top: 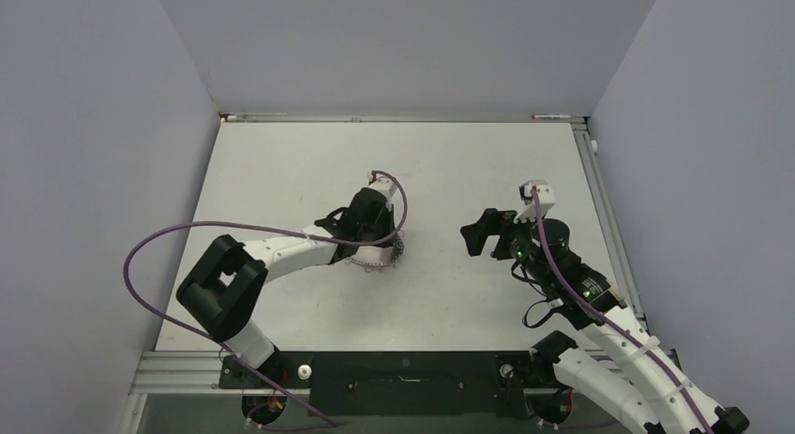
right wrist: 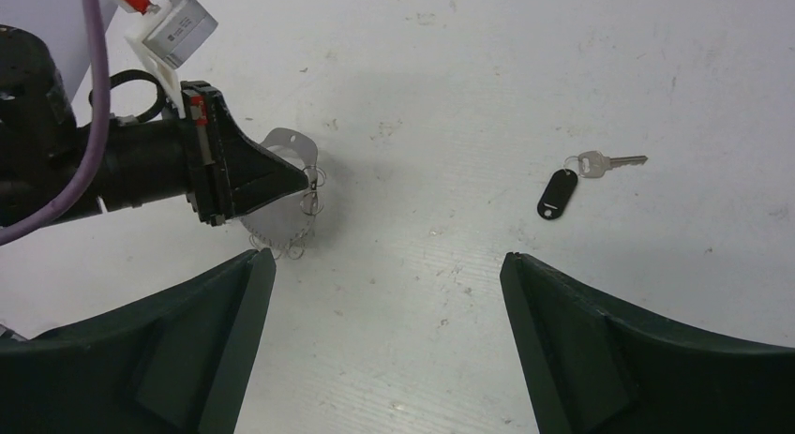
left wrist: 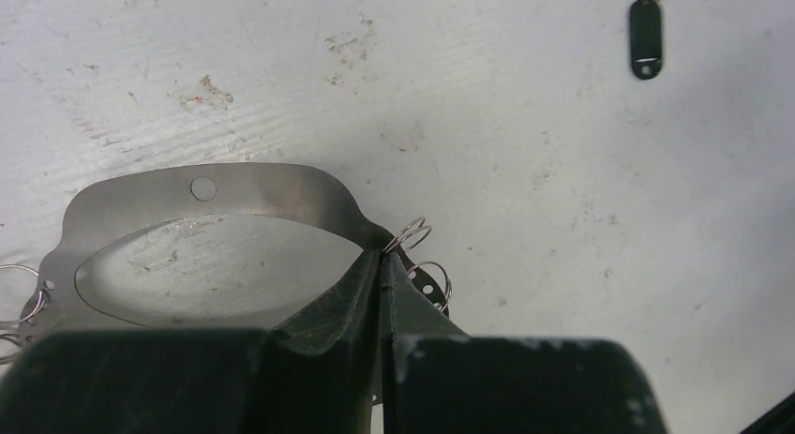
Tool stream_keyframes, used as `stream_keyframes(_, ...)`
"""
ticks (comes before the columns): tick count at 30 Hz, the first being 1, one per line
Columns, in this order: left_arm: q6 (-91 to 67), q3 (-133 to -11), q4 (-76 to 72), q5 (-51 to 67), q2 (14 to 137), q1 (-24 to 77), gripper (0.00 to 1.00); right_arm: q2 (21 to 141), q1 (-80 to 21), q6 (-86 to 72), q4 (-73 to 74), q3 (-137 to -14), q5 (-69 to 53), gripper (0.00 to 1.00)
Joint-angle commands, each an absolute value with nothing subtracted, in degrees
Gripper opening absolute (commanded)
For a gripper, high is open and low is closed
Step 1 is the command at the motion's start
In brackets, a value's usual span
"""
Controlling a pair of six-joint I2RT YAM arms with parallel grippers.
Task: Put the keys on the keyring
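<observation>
The keyring [left wrist: 234, 186] is a thin flat silver loop with small wire rings [left wrist: 433, 282] strung along its edge, and it is held up off the white table. My left gripper [left wrist: 380, 258] is shut on its rim, which is pinched between the fingertips. The right wrist view shows that same left gripper [right wrist: 302, 183] on the keyring [right wrist: 284, 142]. One of the keys [right wrist: 609, 161], small and silver with a black plastic tag [right wrist: 557, 193], lies flat on the table to the right of the keyring, apart from both grippers. My right gripper [right wrist: 386, 258] hangs open above bare table, holding nothing. From above, the left gripper [top: 377, 248] and right gripper [top: 478, 233] face each other.
The white table [top: 300, 172] has grey walls on three sides and a metal rail [top: 605, 218] along its right edge. The left arm's purple cable [top: 150, 256] loops out to the left. The black tag [left wrist: 645, 36] shows at the top right of the left wrist view.
</observation>
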State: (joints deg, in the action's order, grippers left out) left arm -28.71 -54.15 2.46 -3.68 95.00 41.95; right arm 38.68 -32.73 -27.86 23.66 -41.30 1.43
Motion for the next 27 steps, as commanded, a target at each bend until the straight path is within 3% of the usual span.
stream_keyframes(1,-26.58,-49.89,-10.04,-0.13,86.72,42.35,0.0,36.16,-33.29,-26.3,18.19,-40.05,-2.36,0.97)
stream_keyframes(9,-26.53,-39.49,-22.88,6.2,74.13,42.22,0.0,33.38,-33.55,-21.33,10.29,-37.97,-14.03,0.97)
stream_keyframes(20,-33.37,-28.33,-42.31,15.54,61.87,42.32,0.0,31.63,-33.97,-20.21,-6.33,-32.57,-25.16,0.69)
stream_keyframes(27,-39.12,-21.4,-56.75,19.23,58.61,42.45,0.0,32.01,-35.75,-18.37,-12.68,-29.87,-27.18,0.61)
